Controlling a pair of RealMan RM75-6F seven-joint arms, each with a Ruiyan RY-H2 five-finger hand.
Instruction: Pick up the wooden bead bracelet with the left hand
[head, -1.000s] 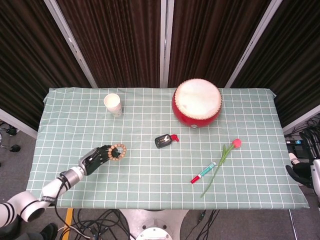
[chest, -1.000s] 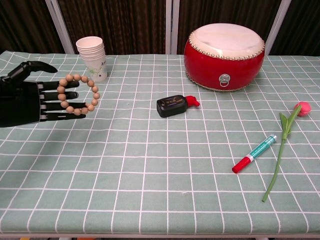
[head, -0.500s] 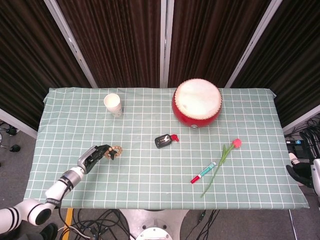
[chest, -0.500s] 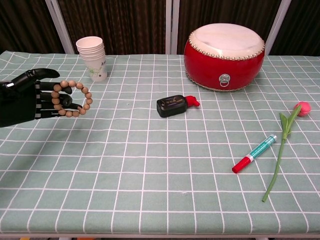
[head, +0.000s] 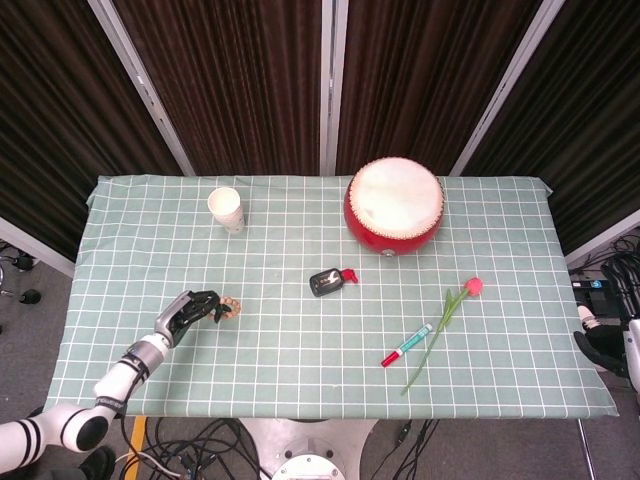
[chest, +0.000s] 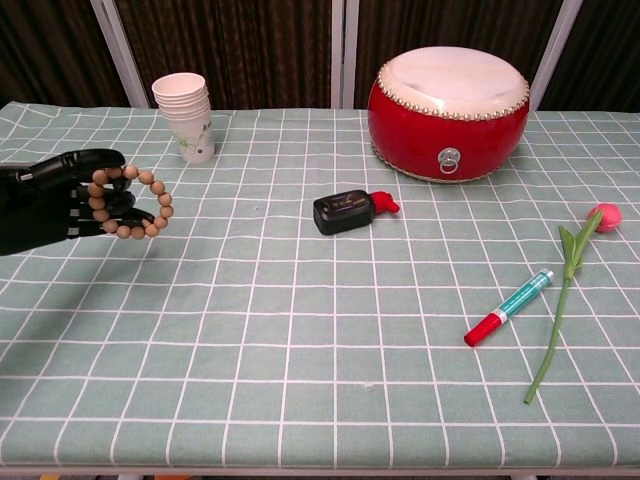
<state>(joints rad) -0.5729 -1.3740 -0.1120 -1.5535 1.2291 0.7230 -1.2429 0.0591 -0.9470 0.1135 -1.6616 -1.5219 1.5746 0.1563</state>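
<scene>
With our left hand (chest: 45, 205) we curl the fingers (chest: 118, 204) through the wooden bead bracelet (chest: 135, 201), so it cannot slip off.

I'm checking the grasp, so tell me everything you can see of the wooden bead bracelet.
The wooden bead bracelet is a closed loop of round, light tan beads that look like plain wood. The left hand holds it at the table's left side: the black fingers pass through the loop and the thumb lies over its top. It stands nearly upright, its open ring facing the chest camera. In the head view only a few beads show past the hand. It clears the tablecloth.
</scene>
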